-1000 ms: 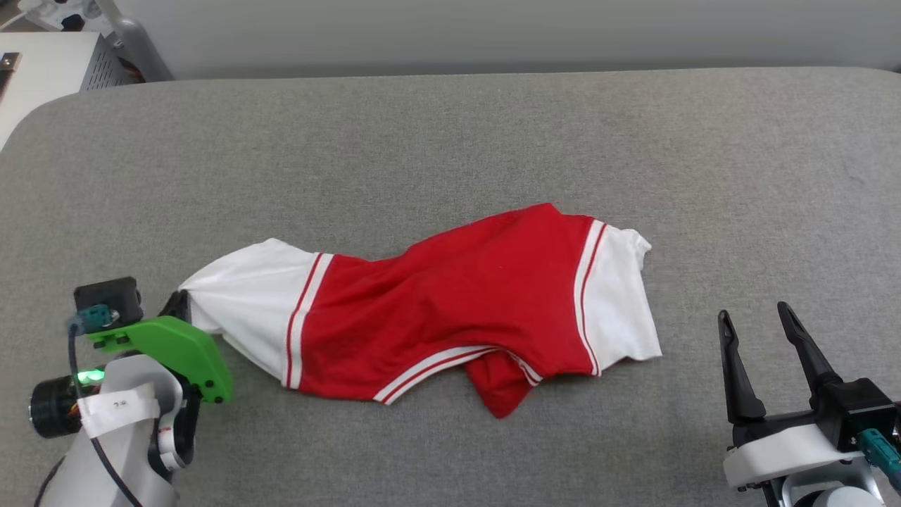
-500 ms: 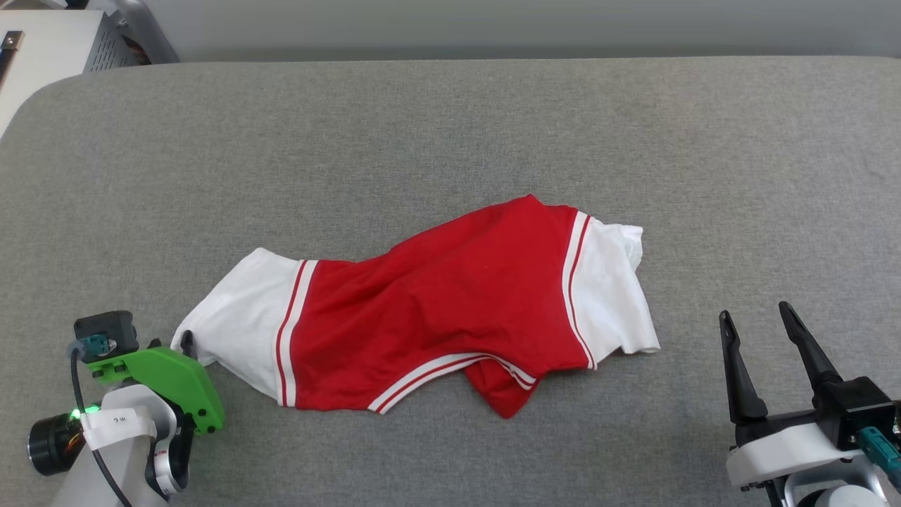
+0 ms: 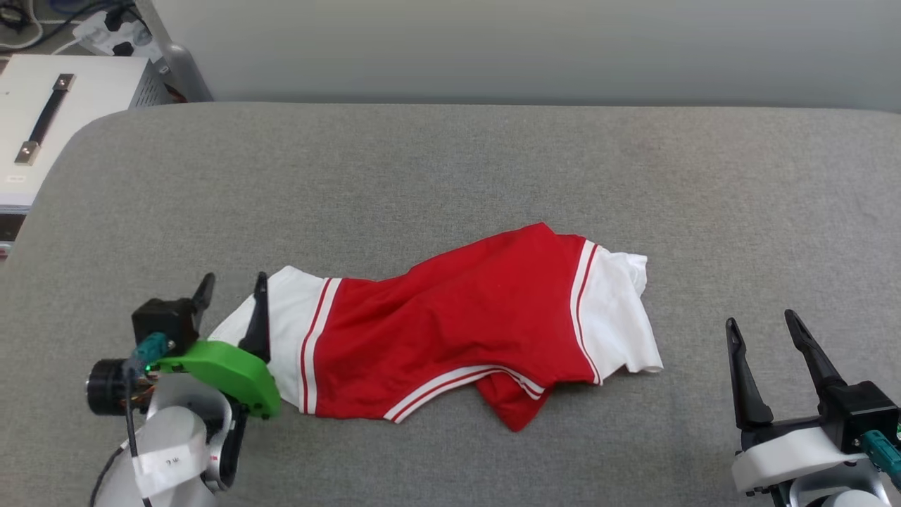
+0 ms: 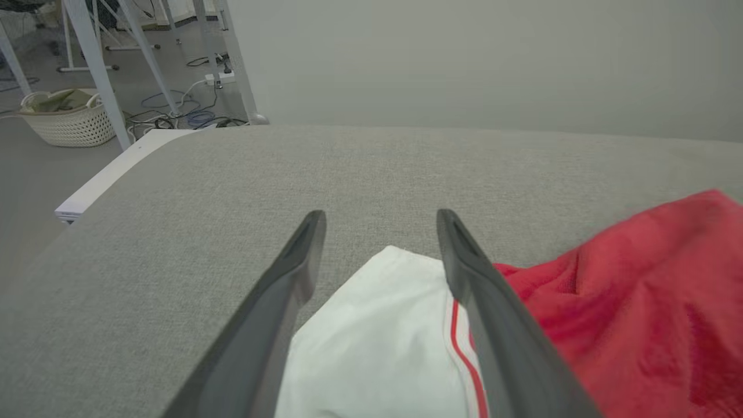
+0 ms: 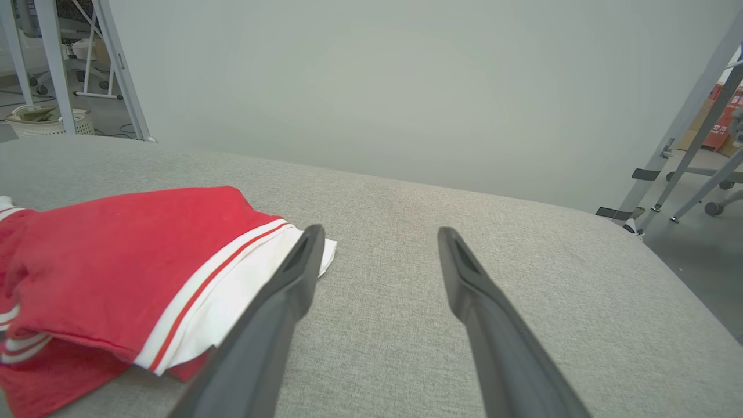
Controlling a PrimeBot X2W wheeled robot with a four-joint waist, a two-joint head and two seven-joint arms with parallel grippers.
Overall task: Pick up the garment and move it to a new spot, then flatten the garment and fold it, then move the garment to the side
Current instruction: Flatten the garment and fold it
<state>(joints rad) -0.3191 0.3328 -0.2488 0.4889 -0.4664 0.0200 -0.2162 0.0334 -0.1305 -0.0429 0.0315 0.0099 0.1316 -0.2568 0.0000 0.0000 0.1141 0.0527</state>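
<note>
Your left gripper [image 3: 236, 282] sits at the near left with its two fingers spread wide, clamped on nothing. The garment [image 3: 457, 324] begins right there. Its white sleeve [image 4: 371, 337] lies between and under those fingers in the left wrist view. In the head view one finger crosses the sleeve's edge, and you cannot tell whether it touches the cloth.

From the sleeve the garment runs rightward across the middle of the grey padded surface [image 3: 450, 169], red in the body with red-and-white striped trim. It is rumpled, with a red corner tucked under at its near edge, and it ends in a second white sleeve on the right.

Your right gripper [image 3: 761, 320] hovers at the near right, well apart from the garment, its fingers also spread and empty over bare grey fabric.

The surface is a woven grey cloth with rounded corners, and it reaches back to a plain pale wall [image 3: 493, 49]. Off its far left corner you have a white box [image 3: 91, 91] with a dark handle, and behind that a power strip [image 3: 105, 35] with cables. The left wrist view shows metal frame legs [image 4: 98, 64] and a pale wicker basket [image 4: 67, 119] on the floor at far left. The right wrist view shows more grey frame legs [image 5: 685, 133] and a red carton [image 5: 722, 122] beyond the surface's right end.
</note>
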